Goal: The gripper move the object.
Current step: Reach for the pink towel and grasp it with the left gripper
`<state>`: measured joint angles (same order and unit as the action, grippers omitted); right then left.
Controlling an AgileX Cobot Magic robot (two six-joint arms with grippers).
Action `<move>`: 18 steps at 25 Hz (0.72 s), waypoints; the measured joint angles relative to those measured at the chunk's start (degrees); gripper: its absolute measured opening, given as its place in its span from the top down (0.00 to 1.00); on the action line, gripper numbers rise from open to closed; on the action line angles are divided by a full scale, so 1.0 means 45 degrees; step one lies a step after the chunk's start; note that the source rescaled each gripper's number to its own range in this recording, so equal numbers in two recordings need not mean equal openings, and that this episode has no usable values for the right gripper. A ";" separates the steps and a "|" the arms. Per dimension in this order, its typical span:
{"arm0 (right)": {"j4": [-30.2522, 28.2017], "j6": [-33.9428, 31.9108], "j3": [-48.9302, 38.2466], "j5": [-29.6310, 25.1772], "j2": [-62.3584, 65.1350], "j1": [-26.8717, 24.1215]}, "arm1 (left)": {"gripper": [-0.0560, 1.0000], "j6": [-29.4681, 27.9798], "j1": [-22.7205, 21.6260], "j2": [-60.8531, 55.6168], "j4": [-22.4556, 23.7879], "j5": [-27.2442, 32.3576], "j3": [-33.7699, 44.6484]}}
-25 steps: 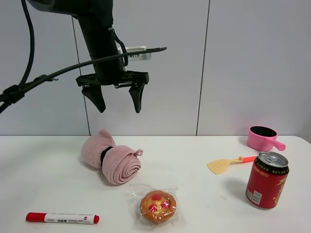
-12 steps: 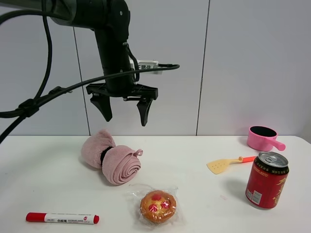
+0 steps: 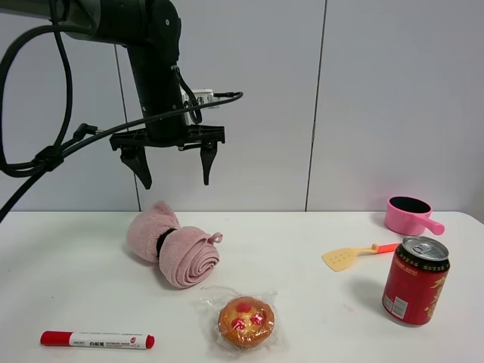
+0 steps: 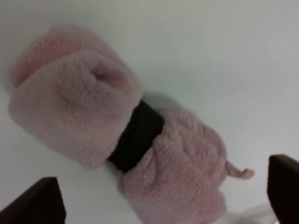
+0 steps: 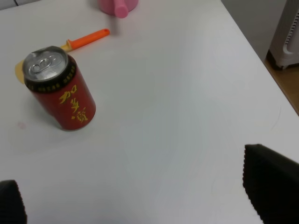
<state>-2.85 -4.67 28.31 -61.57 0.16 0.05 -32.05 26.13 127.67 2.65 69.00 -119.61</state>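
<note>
The pink rolled towel [image 3: 172,246] with a black band around its middle lies on the white table [image 3: 302,249], left of centre. It fills the left wrist view [image 4: 117,135]. My left gripper [image 3: 174,175] hangs open and empty in the air above the towel, fingers pointing down, with clear space between them and the towel. Its fingertips [image 4: 39,205] show at the edge of the left wrist view. My right gripper [image 5: 135,196] is open and empty above the table's right part; it is out of the exterior view.
A wrapped round pastry [image 3: 245,321] lies in front of the towel. A red marker [image 3: 97,340] lies at the front left. A red can [image 3: 414,280] stands at the right, with a yellow-and-orange spatula [image 3: 355,255] and a pink toy pot [image 3: 410,215] behind it.
My left gripper lowered slightly and swung back to the left, now more directly over the towel's far end. The towel and other objects have not moved.
</note>
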 joint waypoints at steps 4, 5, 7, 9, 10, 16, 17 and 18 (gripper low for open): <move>0.0000 0.0000 0.0000 0.0000 0.0000 0.0000 | 0.01 -0.2176 0.0054 0.0000 0.0017 -0.0281 0.0020; 0.0000 -0.0011 0.0000 0.0000 0.0000 0.0000 | 0.01 -0.2793 0.0065 0.0000 0.0017 -0.0293 0.0141; 0.0000 -0.0011 0.0000 0.0000 0.0000 0.0000 | 0.01 -0.3798 0.0069 -0.0009 0.0017 -0.0298 0.0635; 0.0000 -0.0042 0.0000 0.0000 0.0000 0.0000 | 0.01 -0.4500 0.0069 0.0018 0.0045 -0.0337 0.1311; 0.0000 -0.0052 0.0000 0.0000 0.0000 0.0000 | 0.01 -0.4708 0.0069 0.0018 0.0062 -0.0406 0.1673; 0.0000 -0.0066 0.0000 0.0000 0.0000 0.0000 | 0.01 -0.5314 0.0182 -0.0007 0.0185 -0.2118 0.2513; 0.0000 -0.0066 0.0000 0.0000 0.0000 0.0000 | 0.01 -0.5476 0.0186 0.0008 0.0185 -0.2358 0.2529; 0.0000 -0.0066 0.0000 0.0000 0.0000 0.0000 | 0.01 -0.5621 0.0199 0.0059 0.0185 -0.2481 0.2556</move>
<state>-2.85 -4.97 28.31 -61.57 0.16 0.05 -57.35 27.02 127.93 3.48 57.84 -108.11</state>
